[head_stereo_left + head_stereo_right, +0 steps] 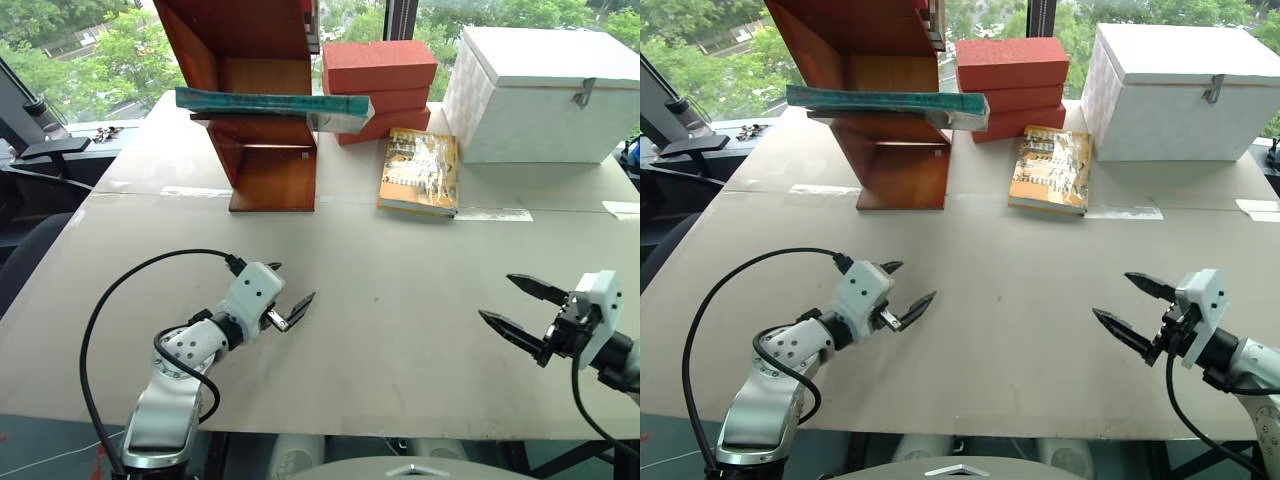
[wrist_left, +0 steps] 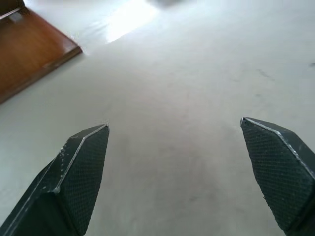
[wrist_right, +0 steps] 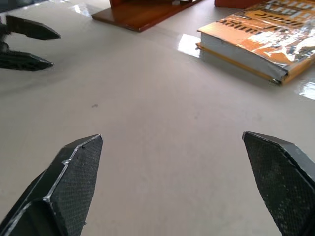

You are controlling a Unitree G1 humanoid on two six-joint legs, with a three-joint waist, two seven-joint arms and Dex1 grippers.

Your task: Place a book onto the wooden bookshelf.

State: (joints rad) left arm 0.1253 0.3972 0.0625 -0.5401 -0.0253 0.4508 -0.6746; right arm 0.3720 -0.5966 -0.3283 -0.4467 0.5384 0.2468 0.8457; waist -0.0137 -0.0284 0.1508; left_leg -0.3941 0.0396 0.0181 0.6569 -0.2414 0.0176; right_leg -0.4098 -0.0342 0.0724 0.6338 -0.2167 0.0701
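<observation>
Book (image 1: 272, 104) flat on bookshelf (image 1: 262, 150) board; orange blocks (image 1: 380, 85), yellow book (image 1: 420, 170) beside — both grippers (image 1: 290, 295) (image 1: 518, 303) spread, empty.

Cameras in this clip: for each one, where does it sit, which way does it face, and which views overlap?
Head stereo pair: looks forward and down at the grey table, teal-green wrapped book on the reddish-brown wooden bookshelf; both arms show.
Left wrist: along the open left gripper toward the bookshelf base.
Right wrist: along the open right gripper toward the yellow-brown book; left gripper visible.
Shared: every view shows table and bookshelf.
</observation>
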